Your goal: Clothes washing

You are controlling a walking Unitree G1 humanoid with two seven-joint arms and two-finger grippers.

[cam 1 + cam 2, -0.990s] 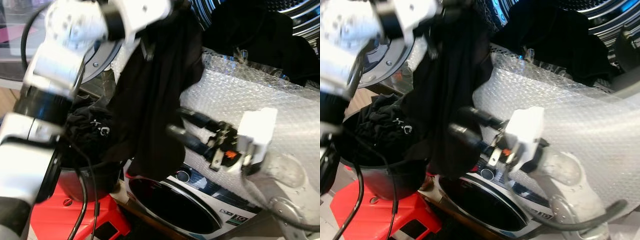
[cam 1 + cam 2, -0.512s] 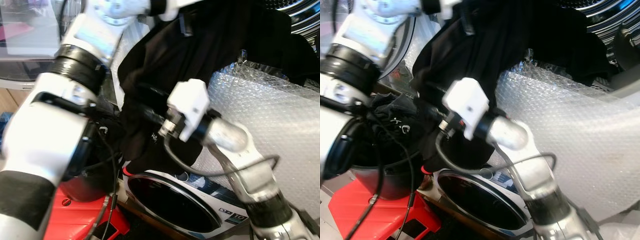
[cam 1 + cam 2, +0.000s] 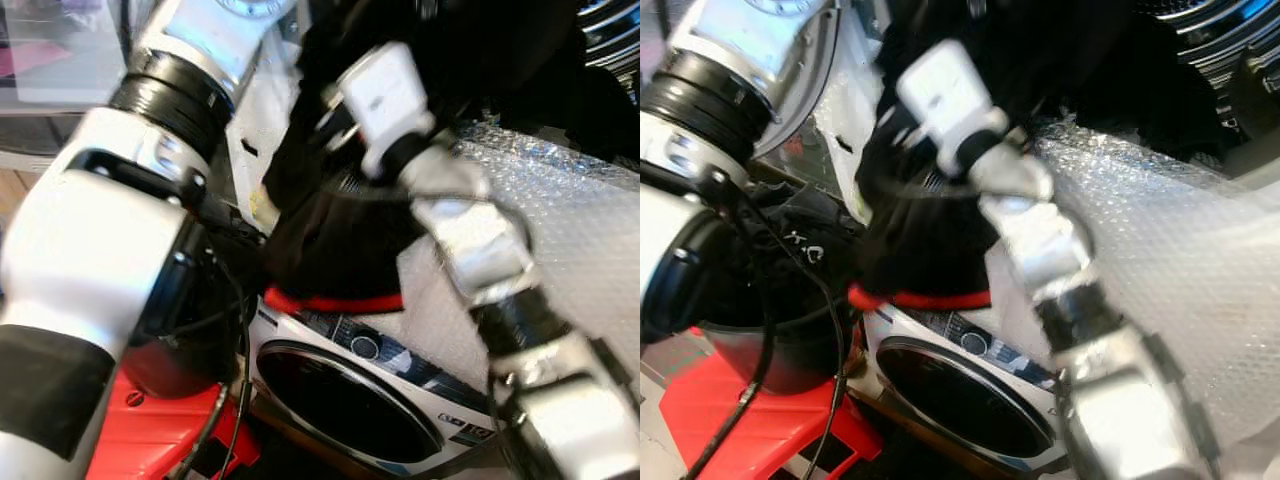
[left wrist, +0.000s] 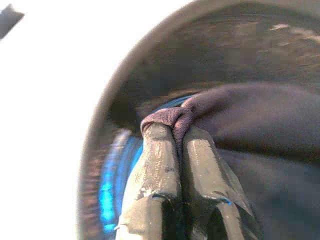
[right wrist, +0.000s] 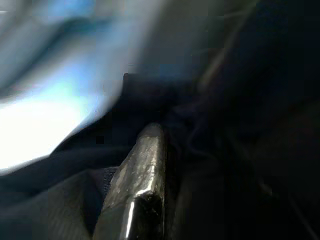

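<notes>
A black garment (image 3: 340, 235) with a red hem (image 3: 335, 301) hangs bunched in front of the bubble-wrapped washer front. My left gripper (image 4: 176, 131) is shut on a fold of this dark cloth, right at the round rim of the upper drum (image 4: 125, 95). My left arm (image 3: 170, 150) reaches up from the left to the top of the picture. My right arm (image 3: 470, 240) rises from the lower right, and its white wrist block (image 3: 385, 95) pushes into the garment. My right gripper (image 5: 167, 132) is sunk in the dark cloth.
A black bucket (image 3: 780, 355) holding more dark clothes stands on a red stool (image 3: 160, 440) at the lower left. The lower washer's round door (image 3: 340, 400) sits below the garment. Bubble wrap (image 3: 580, 230) covers the machine front. More dark cloth hangs at the upper drum's mouth (image 3: 1200, 40).
My right arm has swung up and left into the hanging garment. The garment is bunched higher toward the upper drum, and its red hem now shows.
</notes>
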